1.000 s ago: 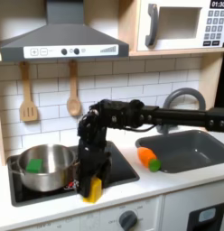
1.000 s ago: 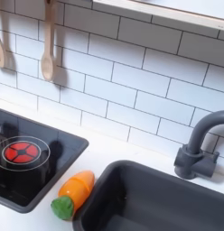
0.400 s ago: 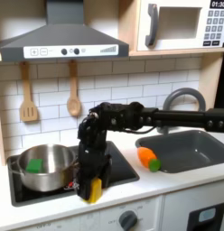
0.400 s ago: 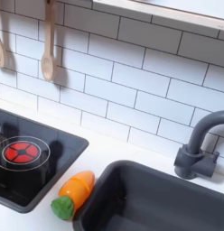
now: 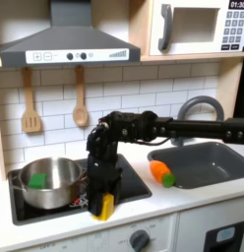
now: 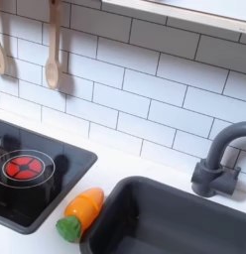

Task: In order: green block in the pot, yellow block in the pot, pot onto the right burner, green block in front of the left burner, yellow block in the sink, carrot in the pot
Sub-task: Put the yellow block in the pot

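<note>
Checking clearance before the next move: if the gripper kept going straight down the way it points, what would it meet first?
The gripper points down with the yellow block between its fingers. Straight below is the white counter in front of the stove top, so the block would probably touch that first; the depth is unclear.

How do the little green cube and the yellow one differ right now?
The green block lies inside the steel pot, while the yellow block is outside it, at the front edge of the stovetop. The green block lies free, whereas the yellow block sits between the pincer's fingers. They differ in colour too. Both are small cubes of about the same size.
</note>
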Robot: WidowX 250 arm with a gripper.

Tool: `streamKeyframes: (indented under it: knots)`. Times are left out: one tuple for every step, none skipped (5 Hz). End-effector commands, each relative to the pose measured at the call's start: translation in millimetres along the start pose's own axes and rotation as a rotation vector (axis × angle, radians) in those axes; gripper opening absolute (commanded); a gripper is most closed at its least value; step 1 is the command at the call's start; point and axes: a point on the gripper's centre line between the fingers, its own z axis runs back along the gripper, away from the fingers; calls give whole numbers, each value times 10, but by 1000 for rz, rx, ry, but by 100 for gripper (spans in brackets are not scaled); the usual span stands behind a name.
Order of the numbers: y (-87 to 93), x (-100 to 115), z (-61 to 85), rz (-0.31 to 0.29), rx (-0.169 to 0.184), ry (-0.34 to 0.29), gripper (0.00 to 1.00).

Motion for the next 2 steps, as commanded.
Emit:
streamKeyframes:
  knots:
    - [-33, 0, 11, 9, -3, -3, 0]
    - [-45, 6, 45, 12, -5, -6, 0]
